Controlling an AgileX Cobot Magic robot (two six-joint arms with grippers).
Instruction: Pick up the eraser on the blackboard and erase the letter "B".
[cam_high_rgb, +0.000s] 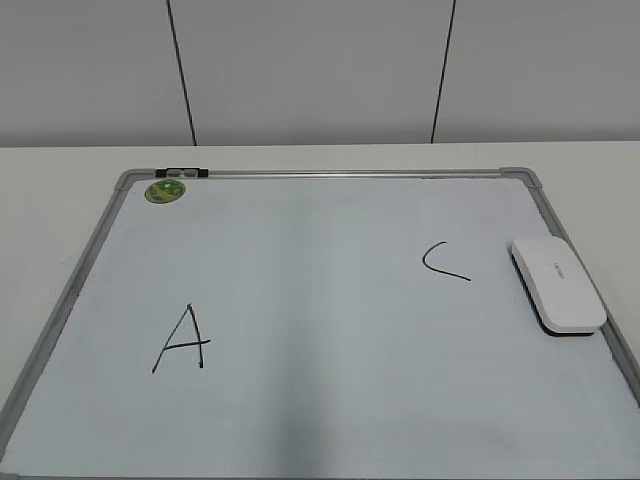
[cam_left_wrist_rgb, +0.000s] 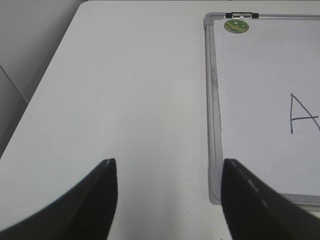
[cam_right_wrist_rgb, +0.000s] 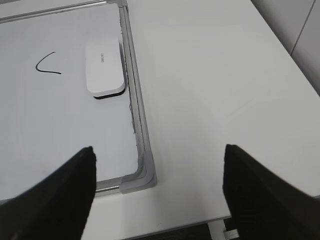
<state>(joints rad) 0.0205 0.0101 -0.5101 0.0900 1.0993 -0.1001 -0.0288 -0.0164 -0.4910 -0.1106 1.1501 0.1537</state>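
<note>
Lying on the blackboard (cam_high_rgb: 330, 300), the eraser (cam_high_rgb: 557, 283) sits at its right edge, just right of the letter C (cam_high_rgb: 444, 262), with the letter A (cam_high_rgb: 183, 338) far to the left. Both the left gripper (cam_left_wrist_rgb: 169, 200) and right gripper (cam_right_wrist_rgb: 159, 187) hang open over the table (cam_left_wrist_rgb: 125, 90); no B shows.
</note>
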